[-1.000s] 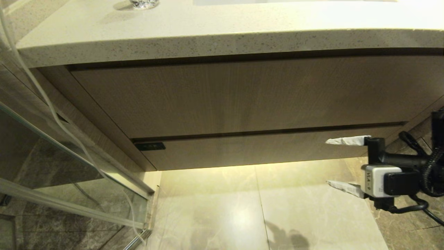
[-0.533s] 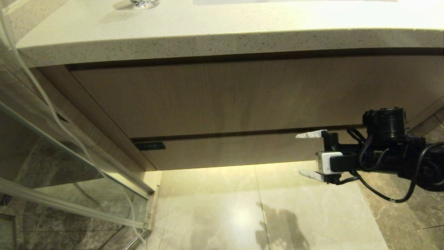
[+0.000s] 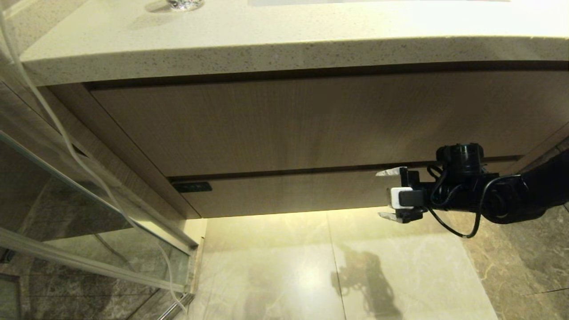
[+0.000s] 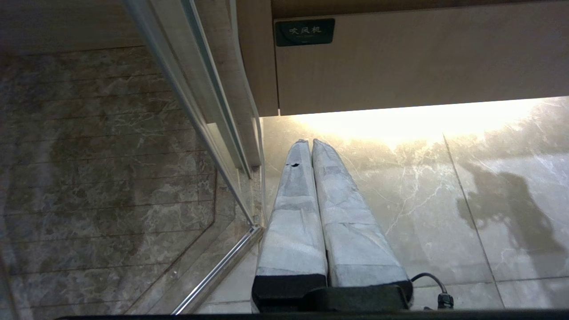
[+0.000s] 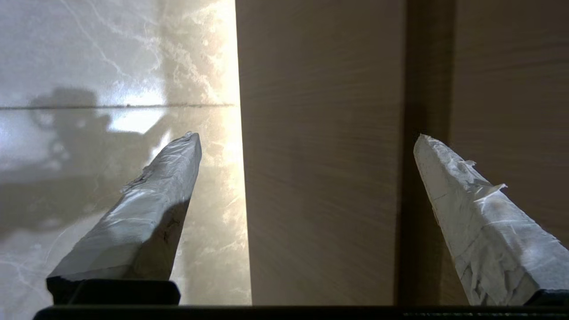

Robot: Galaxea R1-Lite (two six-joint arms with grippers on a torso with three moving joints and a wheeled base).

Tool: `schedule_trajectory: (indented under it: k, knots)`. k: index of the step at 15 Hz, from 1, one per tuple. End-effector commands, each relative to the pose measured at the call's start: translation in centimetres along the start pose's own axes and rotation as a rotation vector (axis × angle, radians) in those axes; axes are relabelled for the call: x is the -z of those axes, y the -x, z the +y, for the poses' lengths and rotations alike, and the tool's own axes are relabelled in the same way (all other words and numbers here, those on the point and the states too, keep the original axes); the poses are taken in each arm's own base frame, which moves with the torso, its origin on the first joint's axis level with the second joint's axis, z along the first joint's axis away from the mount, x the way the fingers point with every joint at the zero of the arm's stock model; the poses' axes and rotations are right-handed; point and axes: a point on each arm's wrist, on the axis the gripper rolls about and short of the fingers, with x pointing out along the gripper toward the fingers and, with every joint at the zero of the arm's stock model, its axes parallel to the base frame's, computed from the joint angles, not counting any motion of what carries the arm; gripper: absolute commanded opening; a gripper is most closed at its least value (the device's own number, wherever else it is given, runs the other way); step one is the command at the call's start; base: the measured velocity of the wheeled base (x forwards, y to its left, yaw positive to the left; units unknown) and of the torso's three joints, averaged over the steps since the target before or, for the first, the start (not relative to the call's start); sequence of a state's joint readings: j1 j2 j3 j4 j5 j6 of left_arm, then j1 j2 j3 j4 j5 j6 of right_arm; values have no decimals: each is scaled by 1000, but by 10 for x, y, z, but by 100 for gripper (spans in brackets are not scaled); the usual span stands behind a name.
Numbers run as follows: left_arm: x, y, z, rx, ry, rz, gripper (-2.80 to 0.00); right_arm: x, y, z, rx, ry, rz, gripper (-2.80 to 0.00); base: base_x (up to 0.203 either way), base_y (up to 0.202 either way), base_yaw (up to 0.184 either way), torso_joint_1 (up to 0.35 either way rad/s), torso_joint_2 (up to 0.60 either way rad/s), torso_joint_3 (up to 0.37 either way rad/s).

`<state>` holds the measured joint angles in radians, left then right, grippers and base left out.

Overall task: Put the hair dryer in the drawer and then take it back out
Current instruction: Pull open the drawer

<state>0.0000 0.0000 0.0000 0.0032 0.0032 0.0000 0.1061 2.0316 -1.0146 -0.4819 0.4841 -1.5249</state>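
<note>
Now my right claw [image 3: 385, 194] is wide apart and holds nothing, its tips on either side of the narrow light-wood drawer front [image 3: 289, 193]; my left claw [image 4: 310, 144] is pressed together.

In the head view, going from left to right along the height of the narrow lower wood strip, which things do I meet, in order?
White cable → glass panel edge → dark label → bare front of the drawer → open right pincer → black right arm.
</note>
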Motion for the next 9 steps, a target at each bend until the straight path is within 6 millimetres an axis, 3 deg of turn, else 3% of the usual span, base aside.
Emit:
schedule_trajectory:
  k: [1, 9]
  knots:
    - [0, 0, 0, 0, 0, 0, -280, 6, -9, 3, -11, -3, 10, 0, 0, 0, 0, 0, 0, 0]
    - [0, 0, 0, 0, 0, 0, -280, 10, -13, -1, 34, 12, 12, 0, 0, 0, 0, 0, 0, 0]
